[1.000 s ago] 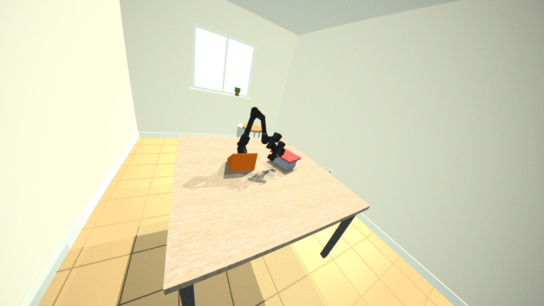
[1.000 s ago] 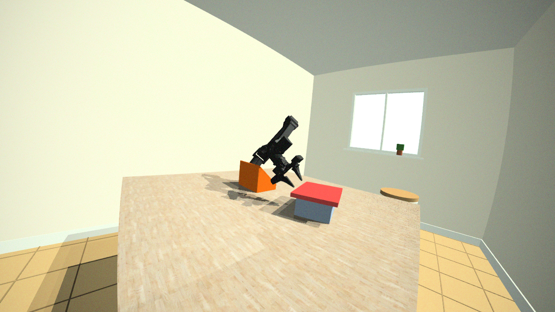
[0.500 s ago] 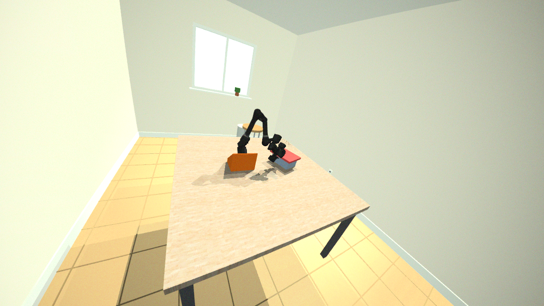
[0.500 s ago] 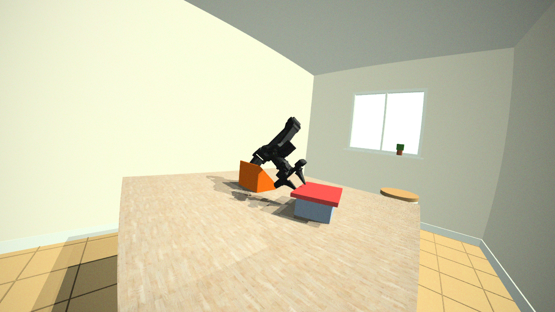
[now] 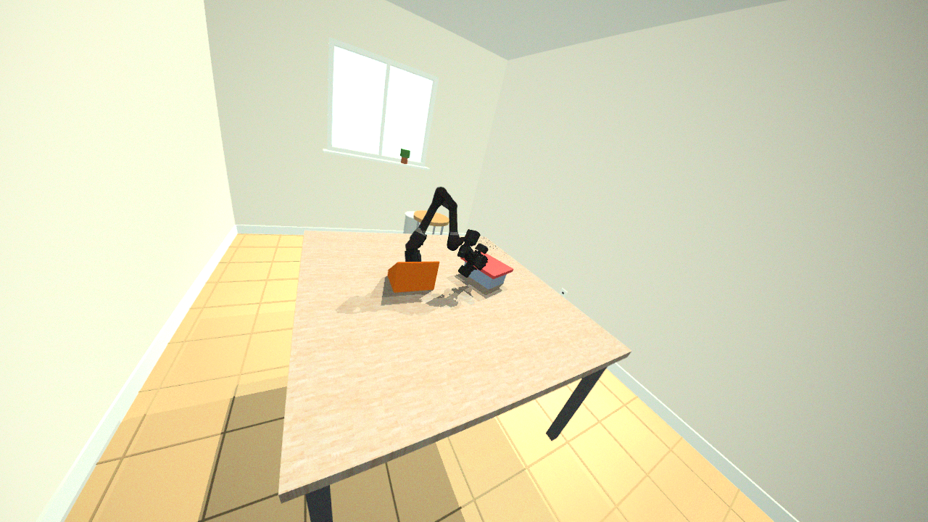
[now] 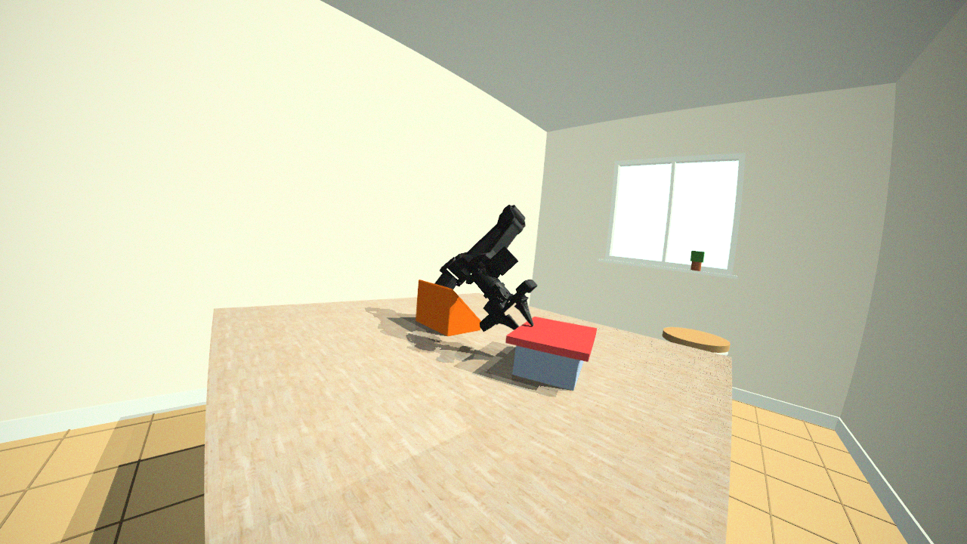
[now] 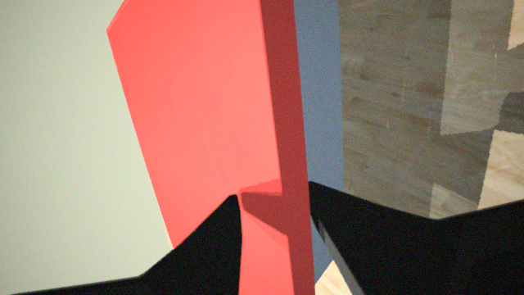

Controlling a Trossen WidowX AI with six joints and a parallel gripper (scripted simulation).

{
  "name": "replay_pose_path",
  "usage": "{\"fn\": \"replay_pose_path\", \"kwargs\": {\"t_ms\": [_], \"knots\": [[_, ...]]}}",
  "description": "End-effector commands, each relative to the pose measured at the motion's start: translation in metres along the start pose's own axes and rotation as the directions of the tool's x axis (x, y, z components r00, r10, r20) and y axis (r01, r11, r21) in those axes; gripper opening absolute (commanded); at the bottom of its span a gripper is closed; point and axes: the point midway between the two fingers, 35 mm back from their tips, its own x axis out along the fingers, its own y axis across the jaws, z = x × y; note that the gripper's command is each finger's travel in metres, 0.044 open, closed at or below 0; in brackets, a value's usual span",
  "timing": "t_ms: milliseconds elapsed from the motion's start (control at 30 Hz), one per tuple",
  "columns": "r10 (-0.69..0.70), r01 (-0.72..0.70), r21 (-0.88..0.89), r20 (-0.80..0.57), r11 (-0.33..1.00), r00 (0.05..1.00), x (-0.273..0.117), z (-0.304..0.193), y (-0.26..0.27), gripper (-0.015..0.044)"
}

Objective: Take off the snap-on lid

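Observation:
The red lid point(image 5: 495, 264) point(image 6: 557, 335) point(image 7: 205, 102) sits right side up on the blue-grey storage box point(image 5: 489, 280) point(image 6: 548, 366) point(image 7: 321, 102), its rim overhanging the box wall. My gripper point(image 6: 525, 327) point(image 7: 271, 196) is open, at the lid's edge on the arm's side, and tilted. One finger is over the lid's top, its tip at or very near the surface. The other is below the rim, beside the box wall, its tip partly hidden by the rim. The fingers stand close around the edge. In the top view the fingertips are hard to make out.
An orange wedge-shaped block point(image 5: 415, 277) point(image 6: 434, 307) stands on the wooden table point(image 5: 402, 363) point(image 6: 406, 440) near the arm's base, to one side of the box. A round stool point(image 5: 431, 217) point(image 6: 696, 337) stands beyond the table.

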Motion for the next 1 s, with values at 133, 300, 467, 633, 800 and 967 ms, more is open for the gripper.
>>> {"fn": "replay_pose_path", "kwargs": {"t_ms": [133,300,467,633,800,967], "knots": [[0.003,-0.003,0.002,0.005,1.000,1.000,0.0002,0.0008,0.0008,0.0076],[0.000,0.000,0.000,0.000,1.000,1.000,-0.0001,0.0000,0.0001,0.0000],[0.000,0.000,0.000,0.000,1.000,1.000,-0.0007,0.0000,0.0009,0.0000],[0.000,0.000,0.000,0.000,1.000,1.000,-0.0014,0.0000,0.0016,0.0000],[0.000,0.000,0.000,0.000,1.000,1.000,-0.0021,-0.0001,0.0024,0.0000],[0.000,0.000,0.000,0.000,1.000,1.000,-0.0029,-0.0002,0.0030,0.0000]]}}
